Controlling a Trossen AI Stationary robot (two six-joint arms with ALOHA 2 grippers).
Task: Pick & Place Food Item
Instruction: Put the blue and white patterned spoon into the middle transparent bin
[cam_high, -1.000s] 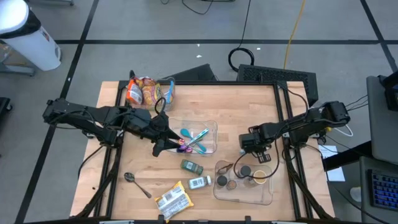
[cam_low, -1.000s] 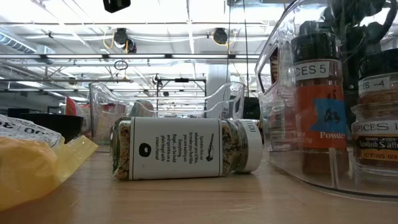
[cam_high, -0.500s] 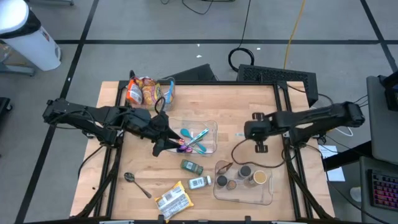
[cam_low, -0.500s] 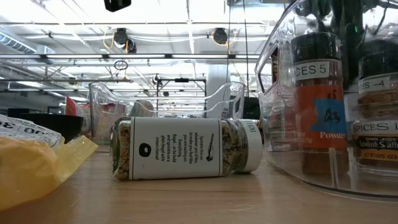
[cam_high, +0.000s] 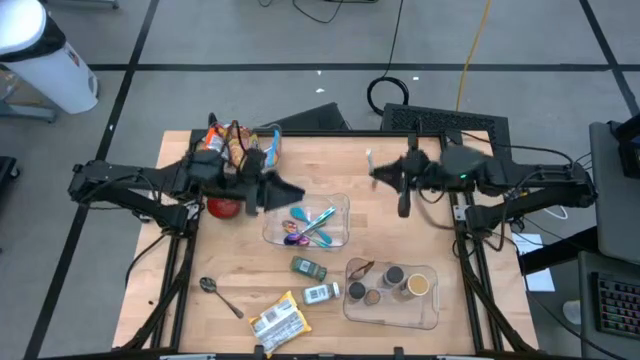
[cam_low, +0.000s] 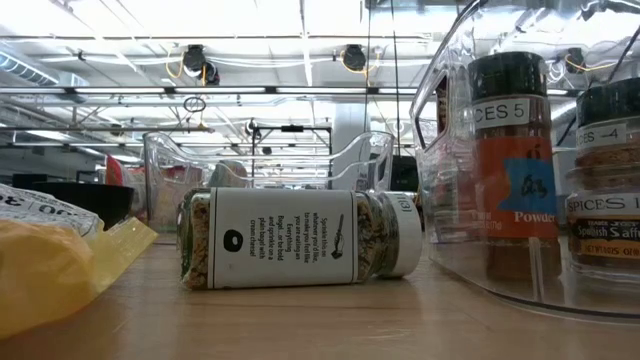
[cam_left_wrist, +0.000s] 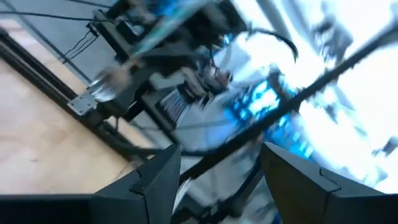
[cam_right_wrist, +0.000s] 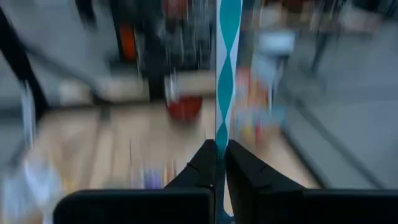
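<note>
Right wrist view alone: teal utensil (cam_right_wrist: 224, 68) between right pincer (cam_right_wrist: 222, 163) fingers.

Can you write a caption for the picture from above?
Two robot arms over a wooden table with a spice bin.

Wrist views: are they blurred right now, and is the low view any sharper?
Left wrist view: heavily smeared, only the open fingers read cleanly. Right wrist view: background streaked, though the teal utensil pinched in the right gripper stays sharp. Low view: crisp on the lying spice jar.
</note>
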